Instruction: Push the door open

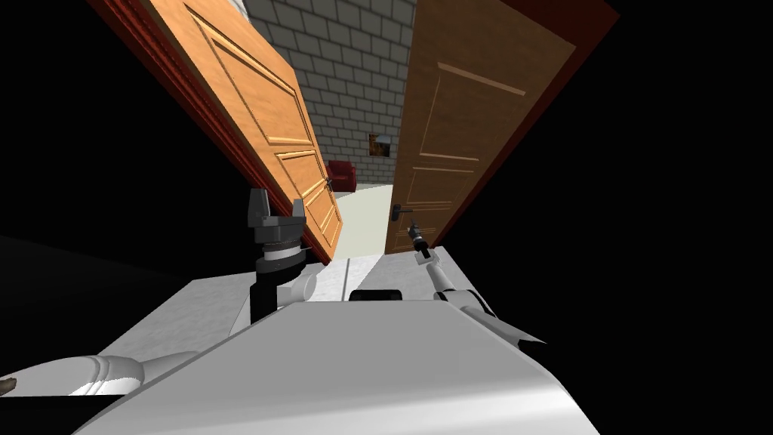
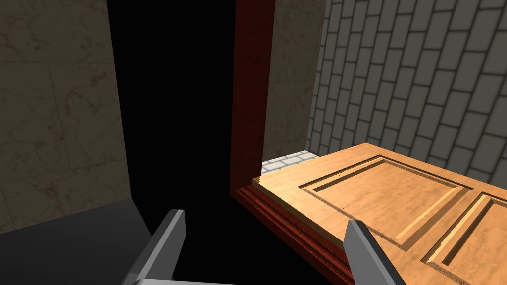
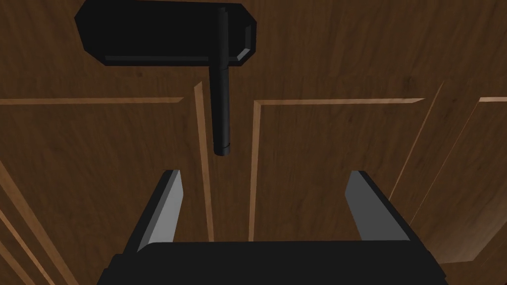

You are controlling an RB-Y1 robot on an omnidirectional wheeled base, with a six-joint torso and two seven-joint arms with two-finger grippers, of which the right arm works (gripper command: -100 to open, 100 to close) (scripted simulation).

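left door (image 1: 257, 113) brightly lit, right door (image 1: 453, 136) shadowed; wide lens splays the edges.

Two doors stand in front of the robot. The left door (image 1: 257, 98) is on its left side and the right door (image 1: 460, 136) is on its right, with a gap between them. Through the gap, far behind the doors, an armchair (image 1: 342, 174) sits in front of a back wall (image 1: 355, 68) — a picture (image 1: 380, 144) hangs on that wall, just beside the armchair. The left tool (image 1: 278, 202) is close beside the left door. The right tool (image 3: 265, 173) faces the right door, with the handle (image 3: 220, 99) just ahead of it.
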